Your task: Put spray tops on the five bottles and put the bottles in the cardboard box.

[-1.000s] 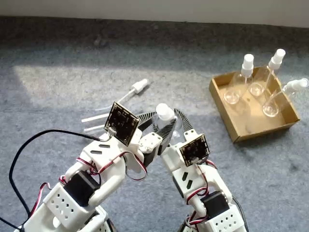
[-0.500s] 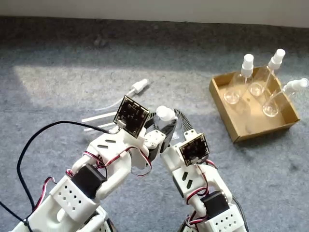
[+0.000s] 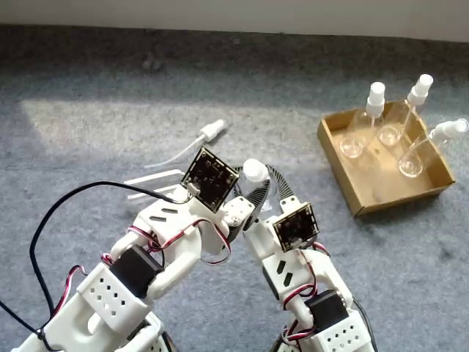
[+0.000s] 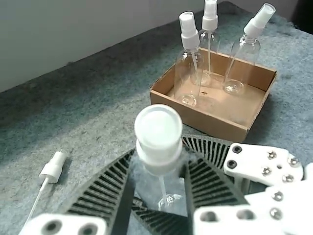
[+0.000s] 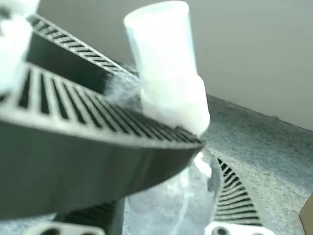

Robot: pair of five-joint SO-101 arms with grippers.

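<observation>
Bottle (image 3: pixel 254 171) is held between both arms, well apart from the cardboard box (image 3: pixel 339 170). Left gripper (image 4: pixel 159 183) is clamped on it just under the fitted spray top (image 4: pixel 157 132). Right gripper (image 5: pixel 171 205) is clamped on its body. Three capped bottles (image 3: pixel 375 110) are stood in the box. A loose spray top (image 3: pixel 210 132) is seen on the carpet (image 3: pixel 88 95).

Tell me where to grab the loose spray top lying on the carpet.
Likely the chunky white head of the spray top, from straight above, closing across its width. It lies flat on the carpet, and its thin dip tube looks too slim to pinch.
</observation>
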